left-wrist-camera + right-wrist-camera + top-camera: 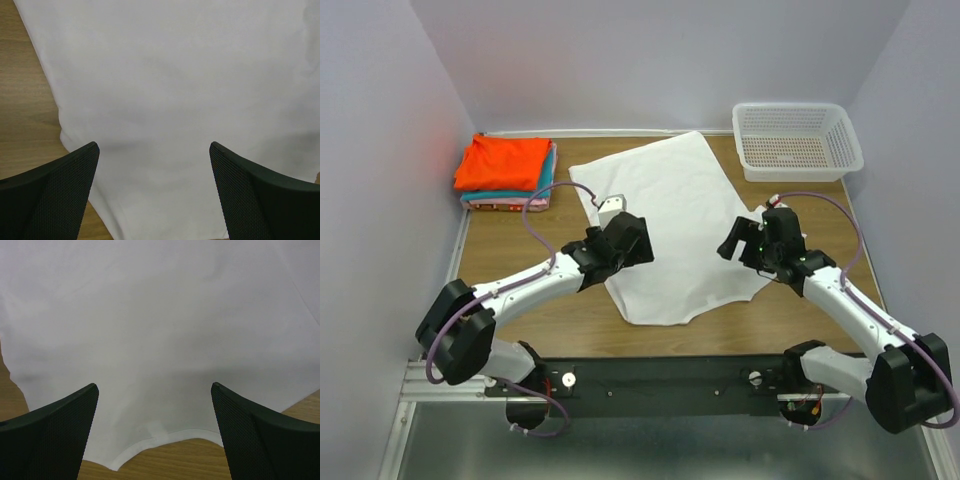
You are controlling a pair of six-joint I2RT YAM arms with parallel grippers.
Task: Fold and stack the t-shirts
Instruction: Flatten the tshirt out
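A plain white t-shirt (675, 225) lies spread flat on the wooden table, running from the back centre toward the front. My left gripper (638, 238) hovers open over the shirt's left edge; the left wrist view shows the white cloth (165, 90) between and beyond its spread fingers (55, 190). My right gripper (730, 243) hovers open over the shirt's right side; the right wrist view shows a hemmed edge (165, 436) of the white cloth (160, 325) between its fingers (260, 440). A folded stack (507, 170) with an orange-red shirt on top and teal and pink below sits at the back left.
A white plastic mesh basket (797, 141) stands at the back right corner. Purple-white walls enclose the table on three sides. Bare wood (550, 325) shows in front of the shirt, and also in the left wrist view (25, 110).
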